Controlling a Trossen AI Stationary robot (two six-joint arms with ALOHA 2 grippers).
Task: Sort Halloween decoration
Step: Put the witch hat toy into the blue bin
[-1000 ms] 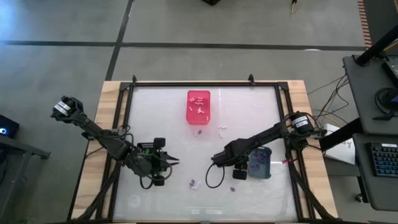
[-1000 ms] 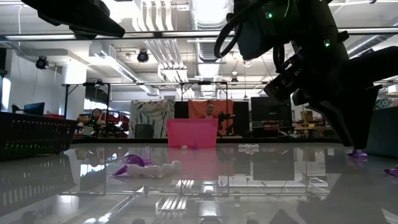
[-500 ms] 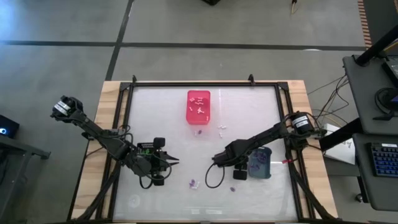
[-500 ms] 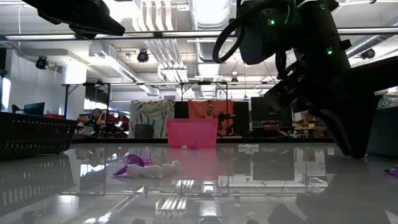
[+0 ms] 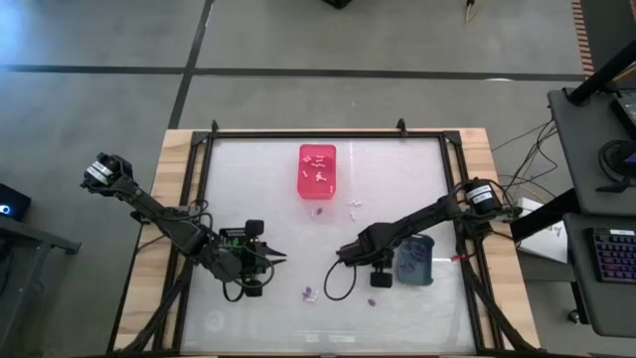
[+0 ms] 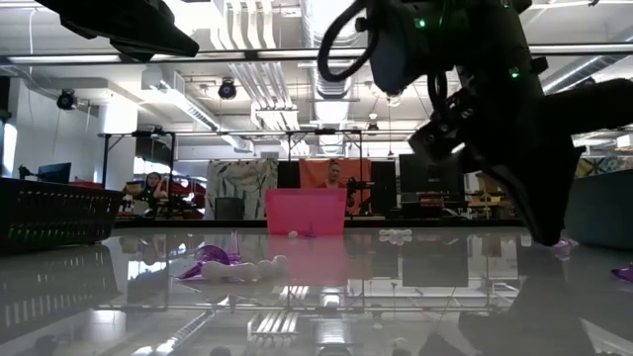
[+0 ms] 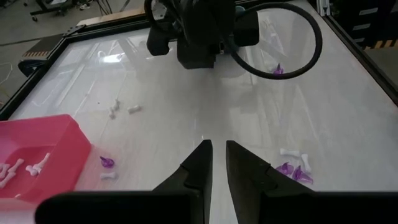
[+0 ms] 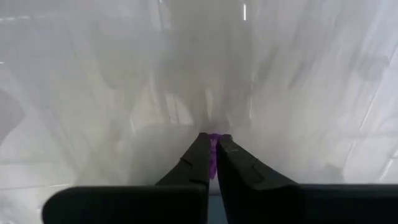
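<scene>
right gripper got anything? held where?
Yes: the right gripper is shut on a purple piece, pinched between its fingertips at the table surface. Which part of the piece is gripped cannot be told.

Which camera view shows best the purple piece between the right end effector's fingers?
The right wrist view: the purple piece sits pinched between the right end effector fingers. Low view shows only a sliver; high and left wrist views hide it.
</scene>
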